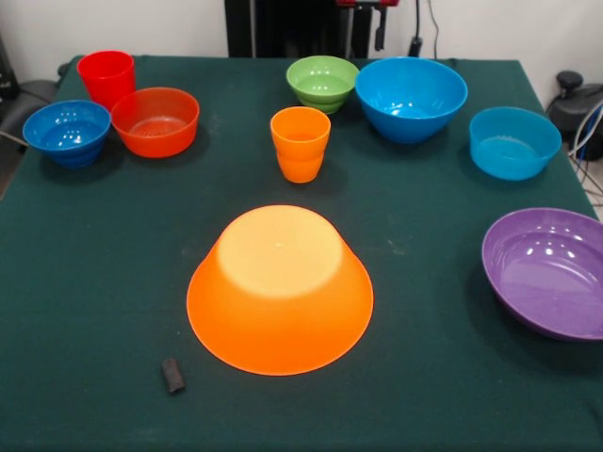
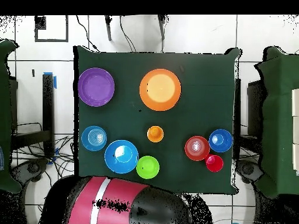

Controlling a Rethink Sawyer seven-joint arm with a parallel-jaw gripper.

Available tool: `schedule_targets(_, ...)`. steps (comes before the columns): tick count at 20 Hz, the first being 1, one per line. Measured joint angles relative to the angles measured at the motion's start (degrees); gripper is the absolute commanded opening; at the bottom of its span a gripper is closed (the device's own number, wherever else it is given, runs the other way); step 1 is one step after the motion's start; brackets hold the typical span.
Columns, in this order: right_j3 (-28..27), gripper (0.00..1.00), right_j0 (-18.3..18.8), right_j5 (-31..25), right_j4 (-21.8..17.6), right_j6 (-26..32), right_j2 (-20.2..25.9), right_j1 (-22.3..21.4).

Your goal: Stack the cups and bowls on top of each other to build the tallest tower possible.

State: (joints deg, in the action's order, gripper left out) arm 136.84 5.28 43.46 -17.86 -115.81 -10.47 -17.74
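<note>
Orange, the largest bowl (image 1: 280, 290) lies inverted at frame centre, a sound base. We judge the purple bowl (image 1: 549, 271), lower right, should go on next, also inverted; the orange cup (image 1: 301, 143) above centre last. Gripper (image 1: 379, 21) shows at top edge; fingers' state we cannot tell.
</note>
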Motion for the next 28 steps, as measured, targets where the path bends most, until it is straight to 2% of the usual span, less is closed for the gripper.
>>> schedule_targets(9, -0.5, 1.00, -1.3, 1.8, 0.5, 0.0, -0.5, 1.0)
schedule_targets(18, -0.6, 1.00, -1.1, 1.8, 0.9, 0.0, -0.2, -5.0)
schedule_targets(28, -2.7, 1.00, -1.3, 1.8, 3.6, 0.0, 0.3, -6.6)
